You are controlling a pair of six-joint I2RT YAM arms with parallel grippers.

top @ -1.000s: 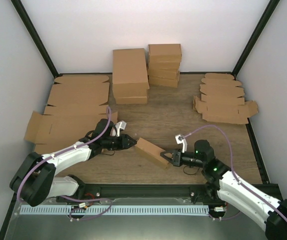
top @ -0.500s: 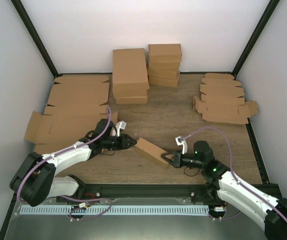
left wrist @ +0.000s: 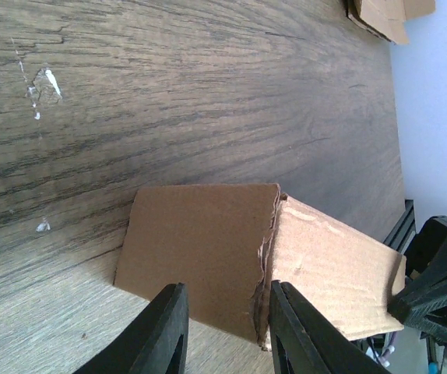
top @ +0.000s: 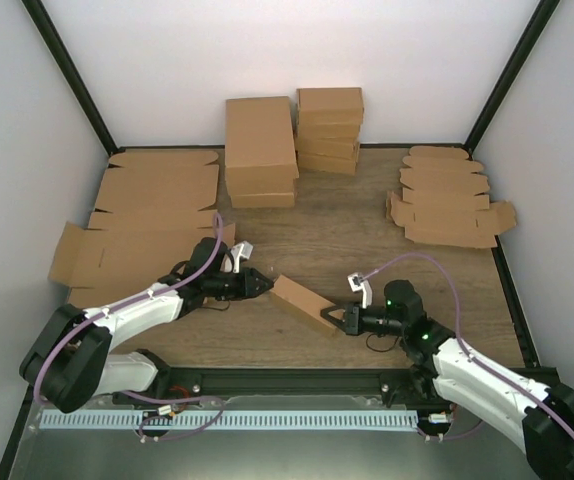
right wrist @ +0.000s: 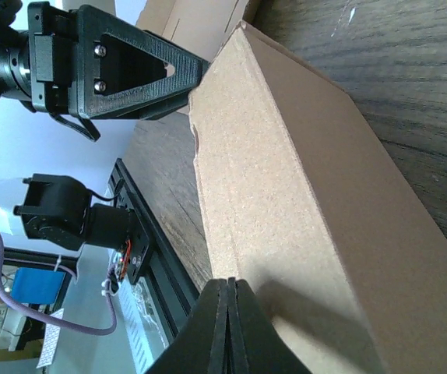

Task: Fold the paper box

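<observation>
Broadly, we judge the folding to be close to done.

From the top external view, the paper box (top: 304, 303) already stands as a shallow closed-looking carton, lying slantwise on the worktop (top: 367, 240). The left gripper (top: 264, 285) is at the box's left end and the right gripper (top: 339, 318) at its right end. Well behind the box rise stacks of finished boxes (top: 260, 150). Flat blanks (top: 147, 215) lie to the box's left and more flat blanks (top: 447, 200) well to its right and behind.

From the left wrist view, the left gripper (left wrist: 225, 292) has its jaws partly apart, straddling the lower edge of the paper box (left wrist: 332, 265). The edge seems pinched between them. The box's end panel (left wrist: 200, 249) meets the body along a ragged seam, so we think this end is not yet tucked flush. We cannot tell whether the panel is already seated.

From the right wrist view, the right gripper (right wrist: 227, 300) is fully closed, with nothing between its fingers. Its tip rests against the near end of the paper box (right wrist: 301, 179), seemingly bracing it. The left gripper (right wrist: 130, 70) shows at the box's far end. What seems left is seating that last end flap.
</observation>
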